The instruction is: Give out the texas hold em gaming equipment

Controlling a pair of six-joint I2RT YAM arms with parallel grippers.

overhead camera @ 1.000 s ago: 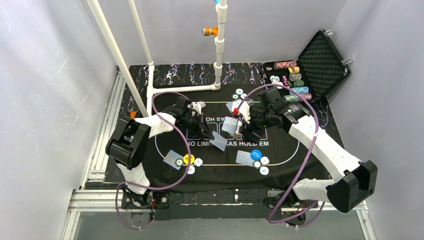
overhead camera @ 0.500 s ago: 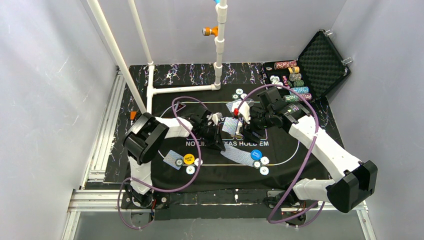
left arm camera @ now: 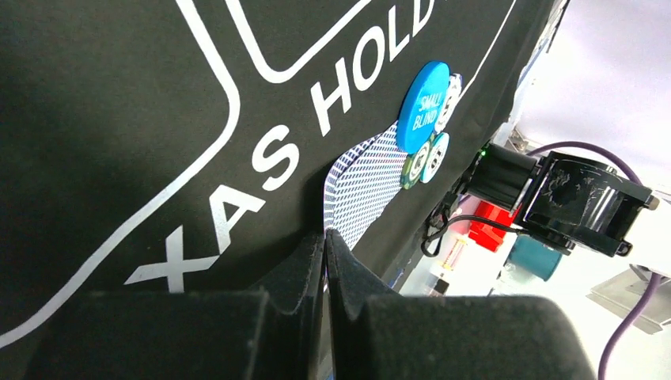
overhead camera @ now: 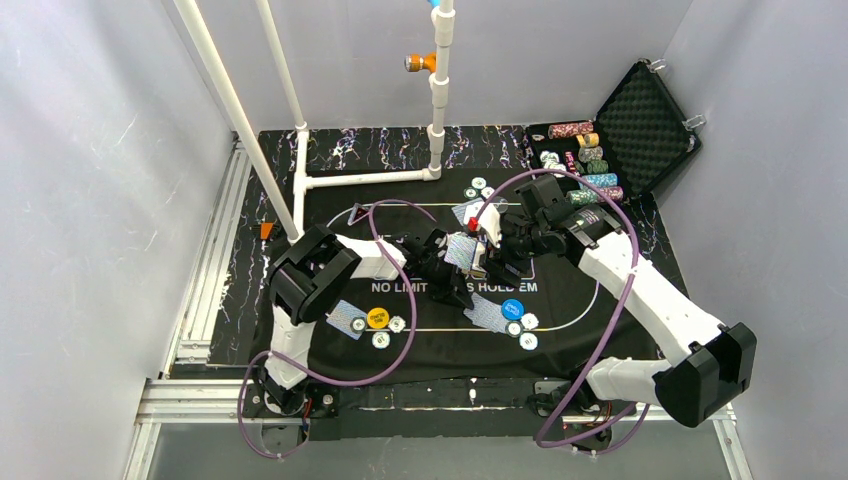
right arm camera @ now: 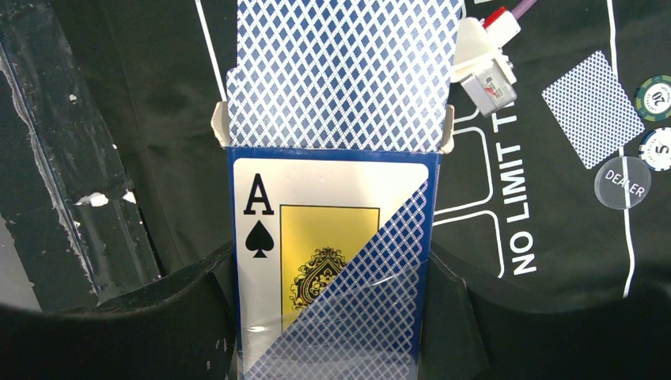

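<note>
My right gripper [right arm camera: 332, 317] is shut on a card box [right arm camera: 332, 261] printed with an ace of spades, and blue-backed playing cards [right arm camera: 340, 71] stick out of its open top. From above, this deck [overhead camera: 462, 250] hangs over the mat's middle. My left gripper [overhead camera: 462, 297] is shut, its tips pinching the near edge of a playing card [left arm camera: 368, 186] that lies beside the blue button [left arm camera: 423, 107] and its chips [left arm camera: 415, 166]. That card [overhead camera: 485, 313] rests left of the blue button [overhead camera: 512, 308]. The yellow button [overhead camera: 377, 317] sits with chips [overhead camera: 397, 323] and a card [overhead camera: 347, 319].
The black mat [overhead camera: 560, 330] covers the table. An open black case [overhead camera: 640, 120] holding rows of chips [overhead camera: 590, 160] stands at the back right. White pipes [overhead camera: 300, 170] rise at the back left. A card [right arm camera: 592, 109], chips [right arm camera: 657, 96] and a dealer disc [right arm camera: 623, 187] lie at the far side.
My left arm has swung right across the mat, taking a card from beside the deck to the blue button. The right arm and the deck have stayed still.
</note>
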